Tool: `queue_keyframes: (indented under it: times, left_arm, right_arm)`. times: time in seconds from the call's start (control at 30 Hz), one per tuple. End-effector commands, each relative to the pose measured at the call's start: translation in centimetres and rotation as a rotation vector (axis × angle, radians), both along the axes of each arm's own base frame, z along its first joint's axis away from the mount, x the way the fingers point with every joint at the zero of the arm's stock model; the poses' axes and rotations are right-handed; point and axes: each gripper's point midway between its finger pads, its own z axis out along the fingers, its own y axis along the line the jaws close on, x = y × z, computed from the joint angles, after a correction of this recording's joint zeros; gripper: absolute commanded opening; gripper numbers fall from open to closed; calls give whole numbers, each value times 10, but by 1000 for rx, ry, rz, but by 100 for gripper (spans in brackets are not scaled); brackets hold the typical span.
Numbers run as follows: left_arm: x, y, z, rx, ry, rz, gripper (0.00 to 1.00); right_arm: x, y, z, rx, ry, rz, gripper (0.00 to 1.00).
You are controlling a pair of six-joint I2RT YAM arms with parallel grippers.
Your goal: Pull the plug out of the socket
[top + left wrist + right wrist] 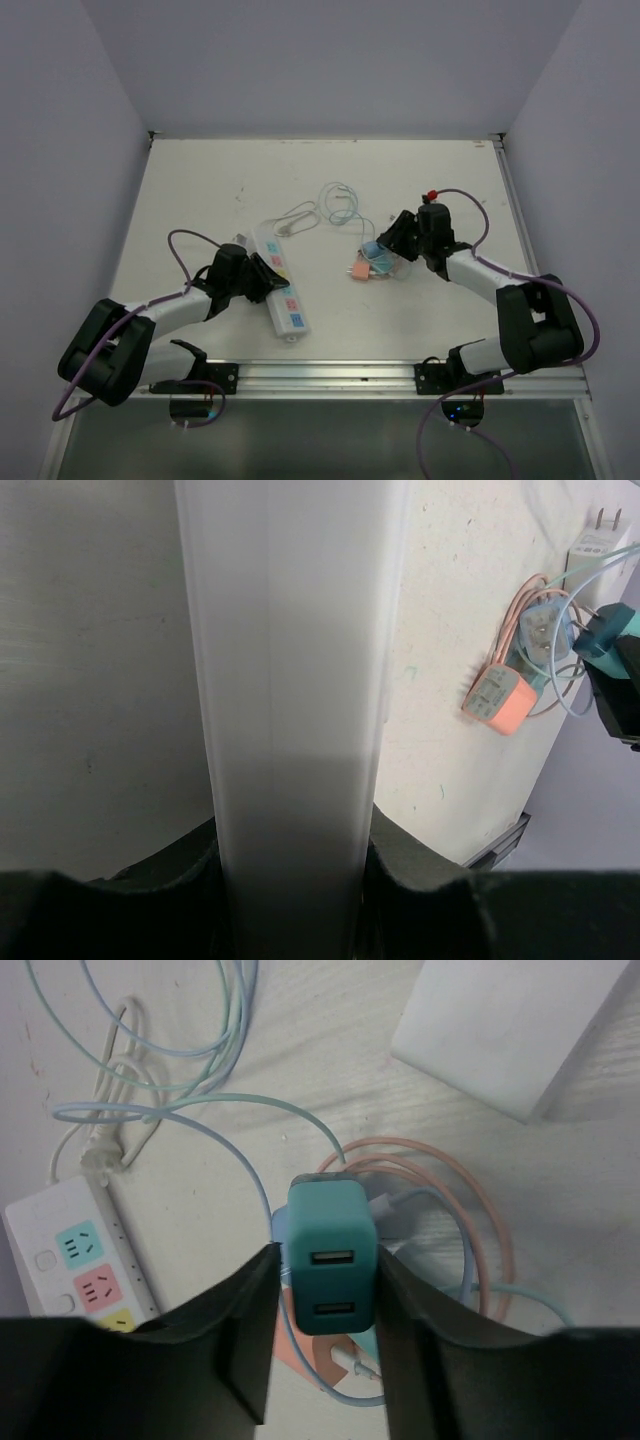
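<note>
Left of centre on the tabletop (200,190), risk one: left gripper (258,276) is clamped across the socket (283,295) partway along it; my read, a sideways tug could pivot the strip about the fingers; right of centre, risk two: plug (322,1215) is pinched by the right gripper (327,1265), fingers against its smooth sides; a slack squeeze would let it slip out; teal cable (250,1099) loops among the pink cable (495,1230) and blue cable (200,1125), so lifting likely drags the orange charger (498,695) and the tangle along. Positions: socket runs diagonally from mid-table toward the near edge, left of centre, its white body filling the gap between the left fingers in the wrist view; visible outlet faces look bare; plug sits well apart from the socket, right of centre, held between the right fingers, USB ports facing the wrist camera; job looks done; release is the risky bit.
</note>
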Motion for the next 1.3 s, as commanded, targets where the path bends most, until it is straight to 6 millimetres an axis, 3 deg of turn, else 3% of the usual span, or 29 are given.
queue_keyframes:
  times: [0.0,0.17,0.27,0.33,0.37,0.67,0.97,1.03,1.27]
  left_arm:
    - [-14,19,-23,87,98,30,0]
    - [-11,19,-21,86,90,26,0]
    - [-8,20,-20,80,84,29,0]
    - [-7,20,-19,73,82,29,0]
    - [-6,20,-18,71,81,29,0]
    - [11,36,-11,68,56,64,0]
    - [54,107,5,128,22,253,1]
    - [54,123,5,141,29,296,2]
    - [46,209,5,171,35,555,6]
  right_arm:
    - [-7,-12,-7,-43,28,-11,51]
    - [-10,-20,0,-87,14,-6,77]
    - [-9,-23,14,-119,-11,3,86]
    - [-13,-30,17,-163,0,4,88]
    - [-9,-34,31,-187,-37,11,91]
    - [-21,-66,81,-361,-141,-3,97]
    - [-33,-69,106,-353,-210,-7,98]
    - [-35,-70,108,-353,-214,-6,98]
    - [-38,-67,111,-338,-223,1,98]
